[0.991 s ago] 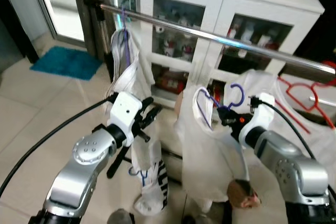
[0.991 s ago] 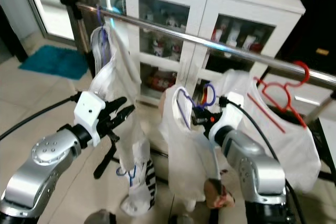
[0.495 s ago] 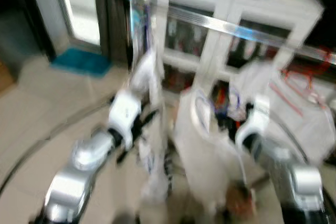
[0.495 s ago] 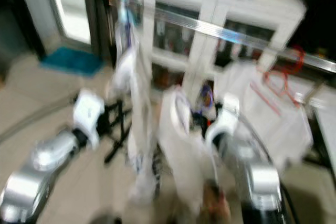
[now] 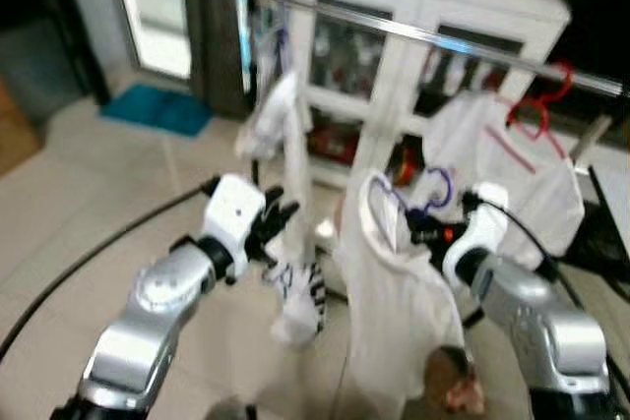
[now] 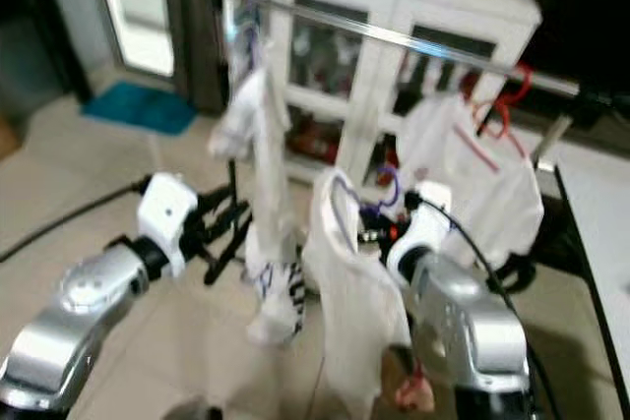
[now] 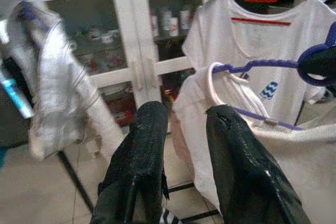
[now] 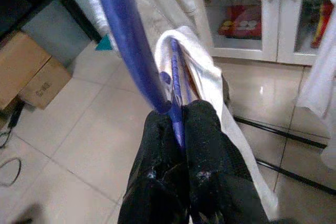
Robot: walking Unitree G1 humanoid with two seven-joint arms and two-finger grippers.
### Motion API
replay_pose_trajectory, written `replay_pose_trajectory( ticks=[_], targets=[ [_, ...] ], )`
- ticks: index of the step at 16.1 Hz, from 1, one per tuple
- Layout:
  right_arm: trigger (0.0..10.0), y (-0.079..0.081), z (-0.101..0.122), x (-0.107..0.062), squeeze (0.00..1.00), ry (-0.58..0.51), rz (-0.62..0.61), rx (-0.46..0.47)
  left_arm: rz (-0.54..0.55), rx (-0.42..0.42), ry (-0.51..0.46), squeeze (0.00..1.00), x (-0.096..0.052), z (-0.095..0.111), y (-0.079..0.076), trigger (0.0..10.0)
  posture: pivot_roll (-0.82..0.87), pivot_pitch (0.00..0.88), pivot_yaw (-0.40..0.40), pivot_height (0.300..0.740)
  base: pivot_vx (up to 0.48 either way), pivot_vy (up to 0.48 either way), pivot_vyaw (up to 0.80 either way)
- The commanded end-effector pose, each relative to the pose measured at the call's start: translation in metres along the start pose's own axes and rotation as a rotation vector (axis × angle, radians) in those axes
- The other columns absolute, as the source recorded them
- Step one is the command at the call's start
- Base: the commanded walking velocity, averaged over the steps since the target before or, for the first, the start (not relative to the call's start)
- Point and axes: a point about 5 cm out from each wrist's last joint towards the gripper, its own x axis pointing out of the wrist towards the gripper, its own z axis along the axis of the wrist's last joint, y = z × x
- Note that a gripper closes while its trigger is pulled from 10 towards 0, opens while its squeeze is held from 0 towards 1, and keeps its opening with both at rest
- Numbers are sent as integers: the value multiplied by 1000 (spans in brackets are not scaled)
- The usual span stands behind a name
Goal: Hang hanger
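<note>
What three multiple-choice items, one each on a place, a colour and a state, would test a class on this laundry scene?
1. Where is the red hanger?
A. on the floor
B. hooked on the metal rail with a white T-shirt on it
C. in the left end effector

2. What colour is the hanger held by the right end effector?
A. purple
B. green
C. yellow

3. What is the left end effector doing?
A. clamping a sock
B. gripping the rail
C. open, holding nothing

Answers: 1 B, its hook sits over the rail. 2 A, the purple hanger runs between the fingers. 3 C, the left wrist view shows a bare gap between its fingers.
</note>
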Motion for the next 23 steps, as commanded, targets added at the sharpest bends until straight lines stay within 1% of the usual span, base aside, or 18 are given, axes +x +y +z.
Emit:
replay_pose_trajectory(
  ticks=[1,3,5,6,7,8,9,10,11,12,13,15,16,18,19,20,21,23],
  targets=[
    [0,-2,8,-2,0,-29,4,-20,-11,-1,0,0,1,0,-3,10000,37,0,-81,740,0,0,0],
    [0,-6,17,-5,0,-51,68,-68,-17,29,19,0,1,-2,-1,10000,37,0,-80,740,0,0,0],
    [0,-6,22,-7,0,-63,99,-86,-21,34,19,0,0,-2,1,10000,36,0,-79,740,0,0,0],
    [0,-5,26,-7,0,-78,121,-88,-17,27,5,925,0,0,4,10000,36,0,-77,740,0,0,0],
    [0,-2,30,-7,0,-100,157,-83,-11,42,13,1000,2,0,8,10000,37,0,-78,740,0,0,0],
    [0,6,37,-7,0,-134,225,-73,-3,76,30,1000,8,-1,13,10000,36,0,-79,740,0,0,0],
    [0,9,38,-7,0,-143,248,-71,17,90,38,1000,11,-1,15,10000,36,0,-80,740,0,0,0],
    [0,15,39,-7,0,-153,297,-76,70,95,39,1000,18,1,21,10000,34,0,-81,740,0,0,0],
    [0,19,40,-8,0,-158,326,-81,84,87,28,271,23,3,23,10000,33,0,-84,740,0,0,0],
    [0,24,40,-9,0,-161,368,-89,83,71,5,0,31,7,26,10000,30,0,-87,740,0,0,0],
    [0,24,40,-9,0,-161,368,-89,83,71,5,0,31,7,26,10000,30,0,-87,740,0,0,0],
    [0,32,42,-13,0,-170,444,-103,67,45,-13,0,50,9,31,10000,25,0,-86,740,0,0,0],
    [0,33,43,-14,0,-174,455,-104,65,42,-12,0,53,8,32,10000,25,0,-86,740,0,0,0],
    [0,39,46,-17,0,-193,500,-107,57,25,12,0,64,4,35,10000,20,0,-83,740,0,0,0],
    [0,40,48,-19,0,-205,510,-104,61,26,26,0,67,1,36,8235,20,0,-83,740,0,0,0],
    [0,41,50,-20,0,-213,517,-101,66,31,34,0,70,-2,37,3255,20,0,-83,740,0,0,0],
    [0,41,50,-20,0,-217,524,-98,60,27,37,0,71,-4,36,0,10,0,-78,740,0,0,0],
    [0,45,53,-24,0,-231,564,-82,19,33,22,0,77,-6,34,0,10,0,-82,740,0,0,0]
  ],
)
